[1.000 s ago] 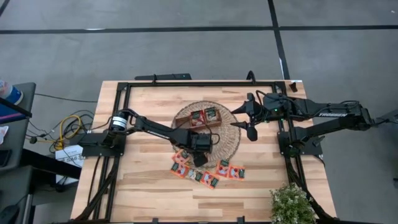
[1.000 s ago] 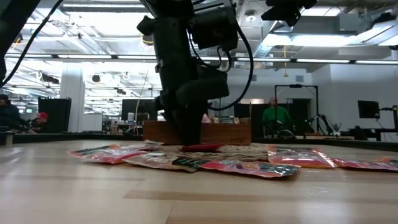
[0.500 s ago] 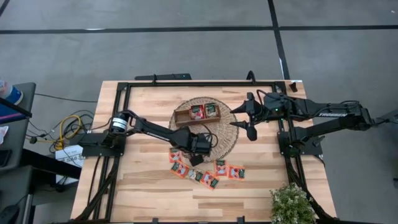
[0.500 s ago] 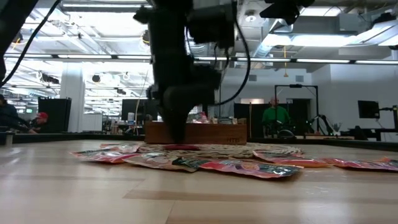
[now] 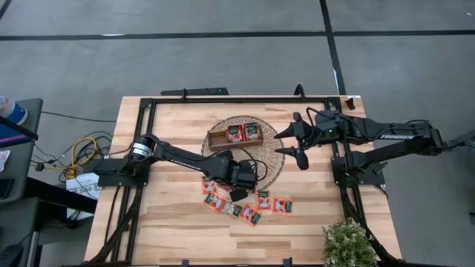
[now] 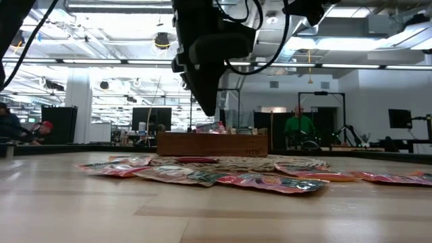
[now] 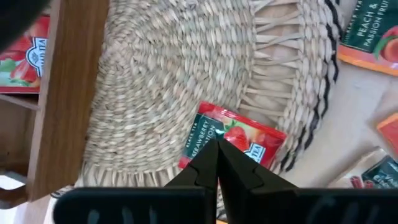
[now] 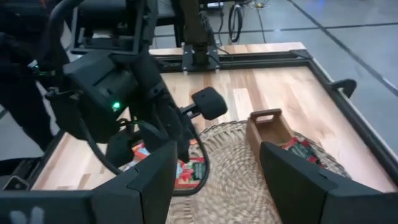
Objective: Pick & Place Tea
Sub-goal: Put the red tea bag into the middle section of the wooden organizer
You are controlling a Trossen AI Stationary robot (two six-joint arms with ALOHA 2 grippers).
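Observation:
My left gripper (image 6: 208, 111) is shut with nothing between its fingers. It hangs over the near rim of the round woven mat (image 5: 269, 167). Right below it one tea sachet (image 7: 239, 134) lies flat on the mat, red with a green label. The brown wooden tray (image 5: 219, 138) stands on the mat's far part, with tea sachets (image 5: 243, 133) in it. Several more sachets (image 5: 249, 209) lie on the table near the mat. My right gripper (image 5: 286, 142) stands open above the mat's right edge.
A black frame (image 5: 148, 100) runs around the tabletop. A small potted plant (image 5: 347, 243) stands at the near right corner. Bare wood (image 5: 171, 222) lies left of the loose sachets. People and desks show in the room beyond the table.
My left gripper was down on the mat at the sachet. It has shut and then risen straight up, well above the tray's height. The sachet has stayed lying on the mat. My right gripper has kept still.

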